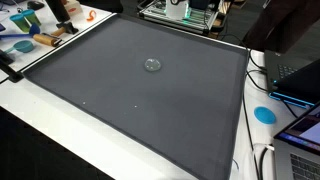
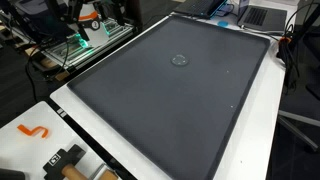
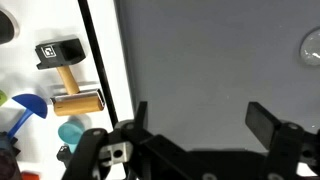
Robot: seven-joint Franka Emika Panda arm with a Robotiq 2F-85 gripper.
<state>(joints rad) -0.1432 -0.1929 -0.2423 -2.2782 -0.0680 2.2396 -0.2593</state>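
My gripper [image 3: 200,120] shows in the wrist view and the second exterior view. Its two black fingers are spread wide with nothing between them, hovering over a large dark grey mat [image 3: 210,60]. A small clear round glass object [image 3: 312,45] lies on the mat at the right edge of the wrist view, apart from the fingers. It also shows near the middle of the mat in both exterior views [image 1: 152,64] [image 2: 179,59]. The arm does not appear in the first exterior view.
Beside the mat on the white table lie a black block with a wooden handle [image 3: 60,52], a wooden cylinder [image 3: 78,100] and blue items [image 3: 25,108]. An orange hook [image 2: 35,130], a laptop [image 1: 300,75], a blue disc [image 1: 264,113] and a metal rack [image 2: 85,40] border the mat.
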